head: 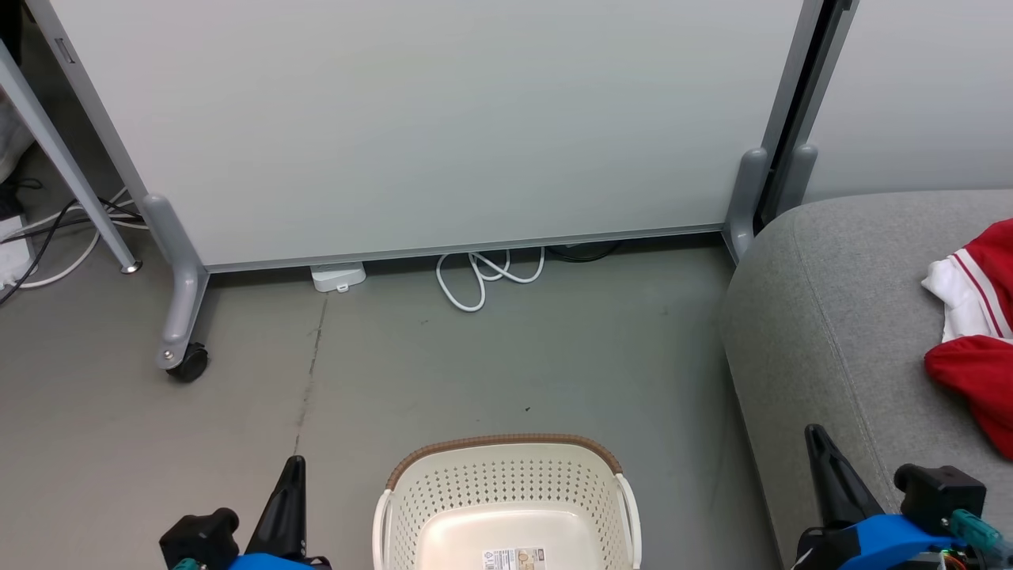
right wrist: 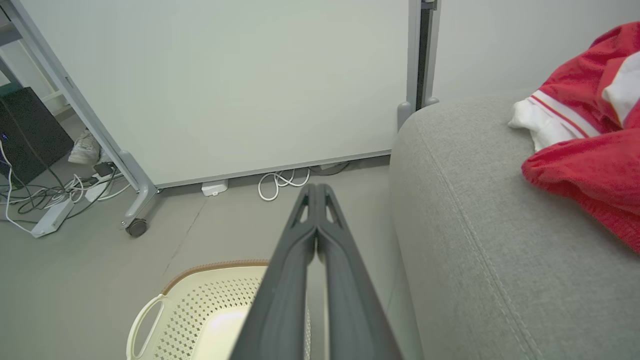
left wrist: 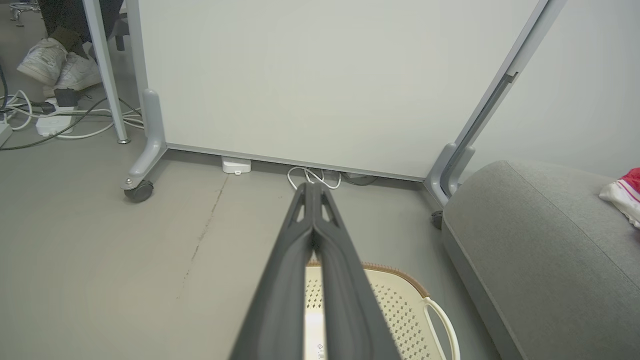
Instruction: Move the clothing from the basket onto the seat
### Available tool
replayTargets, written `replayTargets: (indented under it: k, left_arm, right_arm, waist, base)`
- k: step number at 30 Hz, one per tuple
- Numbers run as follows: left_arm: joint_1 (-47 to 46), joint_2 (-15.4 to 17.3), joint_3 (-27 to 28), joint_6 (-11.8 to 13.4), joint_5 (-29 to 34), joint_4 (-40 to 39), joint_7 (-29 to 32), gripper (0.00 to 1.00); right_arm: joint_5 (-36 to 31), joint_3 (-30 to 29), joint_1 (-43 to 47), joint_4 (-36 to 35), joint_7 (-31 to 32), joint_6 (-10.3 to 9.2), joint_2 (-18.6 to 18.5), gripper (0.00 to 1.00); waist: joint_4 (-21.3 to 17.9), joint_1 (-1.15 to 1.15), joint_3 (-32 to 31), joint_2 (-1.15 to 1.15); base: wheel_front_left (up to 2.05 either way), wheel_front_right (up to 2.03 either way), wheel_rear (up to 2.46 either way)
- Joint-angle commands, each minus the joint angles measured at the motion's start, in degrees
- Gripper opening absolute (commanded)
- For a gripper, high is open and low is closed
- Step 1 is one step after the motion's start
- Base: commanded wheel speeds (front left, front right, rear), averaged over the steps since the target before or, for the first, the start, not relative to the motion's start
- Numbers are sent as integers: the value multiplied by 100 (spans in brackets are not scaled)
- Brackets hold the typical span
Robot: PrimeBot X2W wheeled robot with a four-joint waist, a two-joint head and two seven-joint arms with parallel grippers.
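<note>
Red clothing (head: 977, 332) with white trim lies on the grey seat (head: 823, 332) at the right edge of the head view. It also appears as clothing (right wrist: 590, 145) on the seat (right wrist: 475, 240) in the right wrist view, and as clothing (left wrist: 627, 192) on the seat (left wrist: 530, 250) in the left wrist view. The cream basket (head: 506, 491) stands on the floor at bottom centre, its inside bare but for a label. My left gripper (head: 291, 469) is shut left of the basket. My right gripper (head: 815, 437) is shut over the seat's left edge. Both hold nothing.
A wheeled grey partition panel (head: 427, 127) stands behind the basket, one caster (head: 188, 362) at the left. White cables (head: 483, 277) lie under it. A person's white shoes (left wrist: 60, 65) and a power strip (left wrist: 52, 125) show at the far left.
</note>
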Motion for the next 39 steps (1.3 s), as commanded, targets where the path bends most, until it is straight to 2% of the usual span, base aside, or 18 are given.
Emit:
replayTargets:
  k: [1, 18, 39]
  left_arm:
    - [-137, 22, 72, 0, -197, -118, 43, 0]
    - [-256, -71, 384, -2, -1744, -351, 494, 0]
    - [-375, -162, 698, -4, -3284, -577, 944, 0]
  right_arm:
    - [233, -36, -98, -66, 41, 0, -17, 0]
    - [2027, -49, -230, -70, 267, 0, -25, 0]
    - [3799, -93, -392, -35, 522, 1, -35, 0]
  waist:
    - [-2, 0, 1, 0]
    - [-39, 0, 25, 0]
    - [-85, 0, 54, 0]
  base:
    - [0, 0, 0]
    - [0, 0, 0]
    - [0, 0, 0]
